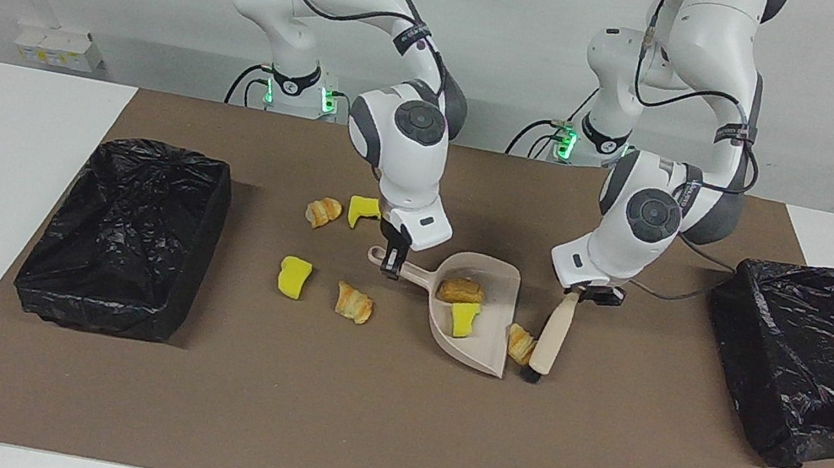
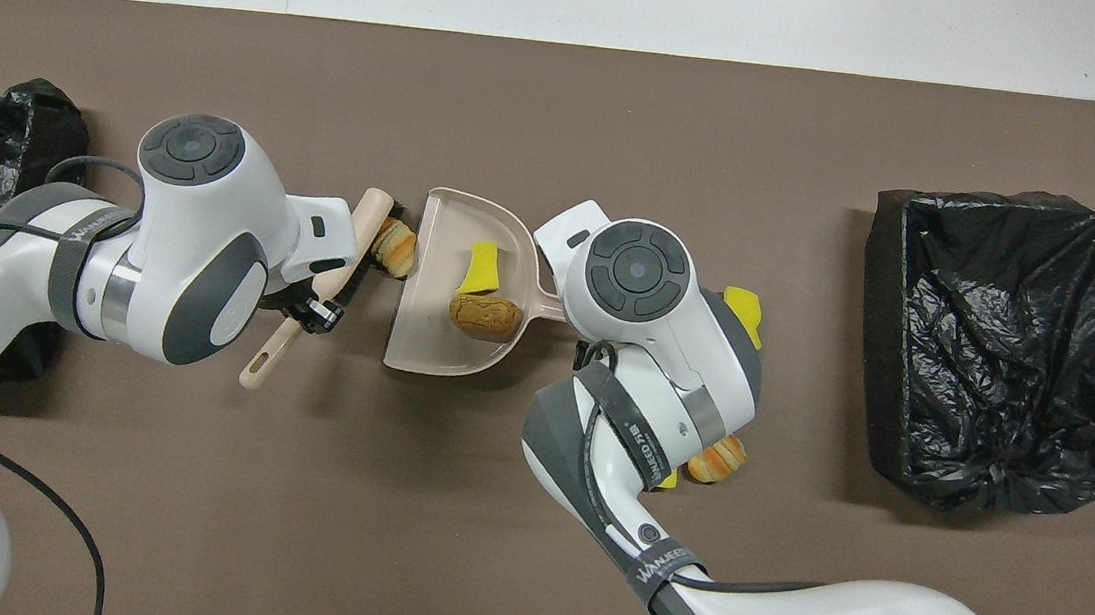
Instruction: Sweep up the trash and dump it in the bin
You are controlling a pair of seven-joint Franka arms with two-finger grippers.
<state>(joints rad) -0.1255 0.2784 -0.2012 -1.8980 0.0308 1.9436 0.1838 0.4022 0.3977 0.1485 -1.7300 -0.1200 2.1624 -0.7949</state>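
1. presently, the dustpan (image 1: pixel 474 325) lies on the brown mat (image 1: pixel 382 434) about midway between the two black-lined bins, its open mouth turned toward the left arm's end of the table; it serves as landmark for all that follows.
2. the right gripper (image 1: pixel 392 262) is clamped shut on the dustpan's handle, at the end toward the right arm.
3. the left gripper (image 1: pixel 576 293) is closed tight on the handle of the brush (image 1: pixel 548 343), which slants down to the mat just beside the dustpan's mouth.
4. inside the dustpan lie two pieces of trash: a brown bread piece (image 1: pixel 459 290) and a yellow sponge chunk (image 1: pixel 463 318), touching each other.
5. one croissant piece (image 1: pixel 519 343) sits at the dustpan's mouth, between the lip and the brush; it touches the bristles in the overhead view.
6. four pieces lie toward the right arm's end from the dustpan: a croissant (image 1: pixel 353 303) and a yellow sponge (image 1: pixel 293 277) level with the pan, and a second croissant (image 1: pixel 323 211) and a yellow sponge (image 1: pixel 364 210) nearer to the robots than the dustpan.
7. one bin (image 1: pixel 125 234) stands well apart from the dustpan at the right arm's end, the other bin (image 1: pixel 814 364) at the left arm's end.
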